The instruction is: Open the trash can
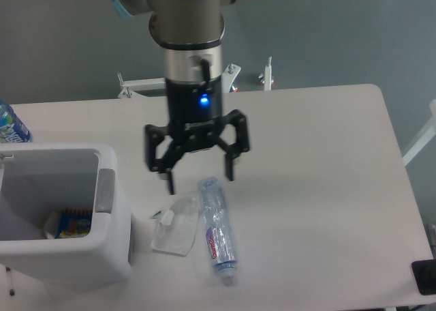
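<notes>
The trash can [112, 249] is a large boxy white bin at the left front of the table. Its top stands open and I see into it, with a blue and orange wrapper [73, 224] at the bottom. A grey push-button strip [105, 190] runs along its right rim. The lid does not show. My gripper [199, 178] hangs over the table to the right of the bin, apart from it, fingers spread open and empty. It is high above the top of a clear plastic bottle [216, 228] that lies on the table.
A crumpled clear plastic bag [176, 232] lies beside the bottle, between it and the bin. Another bottle with a blue label [10, 125] stands at the left edge behind the bin. A dark object [426, 277] sits at the table's right front corner.
</notes>
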